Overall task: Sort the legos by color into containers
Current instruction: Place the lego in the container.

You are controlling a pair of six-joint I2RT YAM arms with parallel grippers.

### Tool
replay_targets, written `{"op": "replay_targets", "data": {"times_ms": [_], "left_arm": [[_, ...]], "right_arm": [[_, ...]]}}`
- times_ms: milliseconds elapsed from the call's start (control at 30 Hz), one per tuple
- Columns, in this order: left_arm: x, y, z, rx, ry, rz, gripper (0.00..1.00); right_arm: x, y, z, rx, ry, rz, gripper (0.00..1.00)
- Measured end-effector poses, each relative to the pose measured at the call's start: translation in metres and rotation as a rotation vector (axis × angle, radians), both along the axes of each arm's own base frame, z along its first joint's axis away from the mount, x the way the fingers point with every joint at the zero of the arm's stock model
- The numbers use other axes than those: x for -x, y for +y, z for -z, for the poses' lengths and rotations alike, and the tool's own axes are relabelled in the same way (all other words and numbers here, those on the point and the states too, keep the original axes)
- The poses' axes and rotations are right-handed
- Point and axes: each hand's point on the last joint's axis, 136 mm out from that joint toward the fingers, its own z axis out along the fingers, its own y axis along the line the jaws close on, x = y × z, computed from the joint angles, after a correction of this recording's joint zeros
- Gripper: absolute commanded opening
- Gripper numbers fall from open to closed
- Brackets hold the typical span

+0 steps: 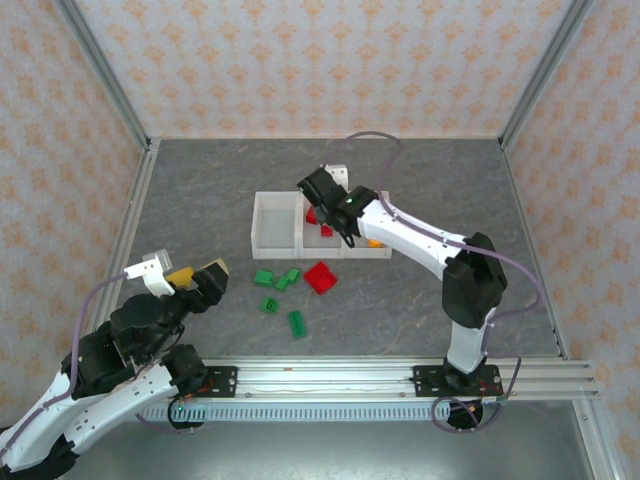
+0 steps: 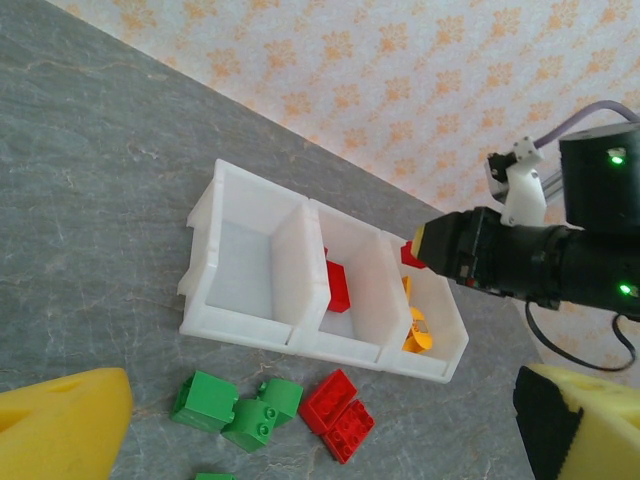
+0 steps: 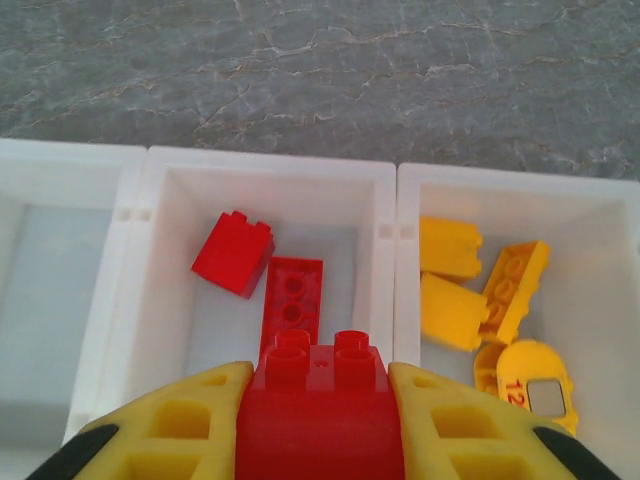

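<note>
Right gripper point(image 3: 320, 405) clamps a red brick point(image 3: 322, 378) above the middle bin point(image 3: 270, 172). Best released centred, clear of its walls. Left gripper point(image 1: 197, 278) stands wide, empty.

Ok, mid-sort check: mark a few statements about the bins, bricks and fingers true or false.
The right fingers are shut on a red brick over the middle bin. True.
The left bin holds bricks. False: none in it; the green bricks lie on the table.
Yellow bricks lie in the right bin. True.
Every red piece is binned. False: loose red bricks lie on the table.
The left fingers are shut. False: they stand open.
</note>
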Motion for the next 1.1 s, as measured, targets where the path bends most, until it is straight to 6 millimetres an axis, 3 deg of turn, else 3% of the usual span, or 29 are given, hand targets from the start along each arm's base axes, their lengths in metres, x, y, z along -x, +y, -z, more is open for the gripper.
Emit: {"op": "replay_targets", "data": {"times_ms": [200, 400, 633, 700, 767, 867, 1100], "left_arm": [[-0.001, 0.0, 0.001, -0.004, 0.003, -0.003, 0.99], [-0.004, -0.004, 0.006, -0.032, 0.028, -0.003, 0.99], [-0.008, -0.009, 0.012, -0.062, 0.054, -0.002, 0.99], [-0.01, -0.012, 0.015, -0.076, 0.068, 0.002, 0.99], [-0.012, -0.015, 0.018, -0.091, 0.085, 0.009, 0.99], [-0.014, -0.02, 0.024, -0.115, 0.111, 0.019, 0.99], [-0.019, -0.034, 0.039, -0.185, 0.171, 0.064, 0.99]], "right_arm": [[-0.009, 0.015, 0.027, -0.019, 0.07, -0.071, 0.24], [0.0, 0.036, 0.044, -0.107, 0.153, -0.156, 0.26], [0.017, 0.045, 0.068, -0.16, 0.245, -0.215, 0.29], [0.021, 0.046, 0.073, -0.165, 0.262, -0.227, 0.37], [0.025, 0.045, 0.08, -0.166, 0.275, -0.238, 0.54], [0.03, 0.043, 0.089, -0.168, 0.292, -0.244, 0.71], [0.031, 0.042, 0.05, -0.205, 0.218, -0.279, 0.79]]}}
